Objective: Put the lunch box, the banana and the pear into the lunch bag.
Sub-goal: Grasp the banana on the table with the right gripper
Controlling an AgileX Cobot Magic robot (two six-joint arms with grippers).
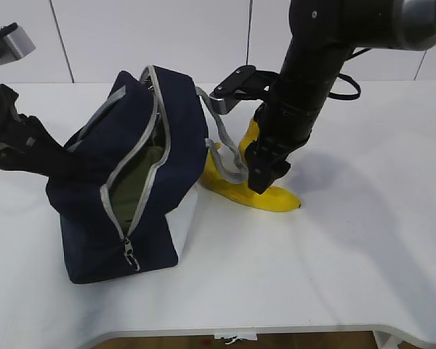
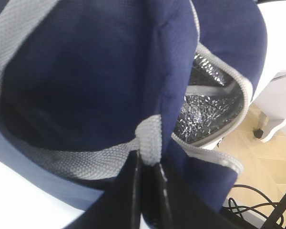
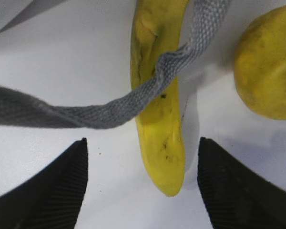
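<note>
The navy lunch bag (image 1: 123,189) leans on the table's left half with its zipper open. Through the opening shows a dull green surface (image 1: 134,182), seemingly the lunch box lid. My left gripper (image 2: 149,164) is shut on the bag's grey webbing handle (image 2: 150,136); in the exterior view it is visible against the bag's left side. The banana (image 1: 258,195) lies right of the bag, and the bag's other grey handle (image 3: 133,102) is draped across it. My right gripper (image 3: 142,142) hangs open just above the banana's (image 3: 159,95) tip. The pear (image 3: 269,67) sits beside the banana.
Silver foil lining (image 2: 209,105) shows inside the bag. The white table (image 1: 363,240) runs to a front edge near the bottom of the exterior view. The right arm (image 1: 312,65) slants down from the upper right. A cable lies behind it.
</note>
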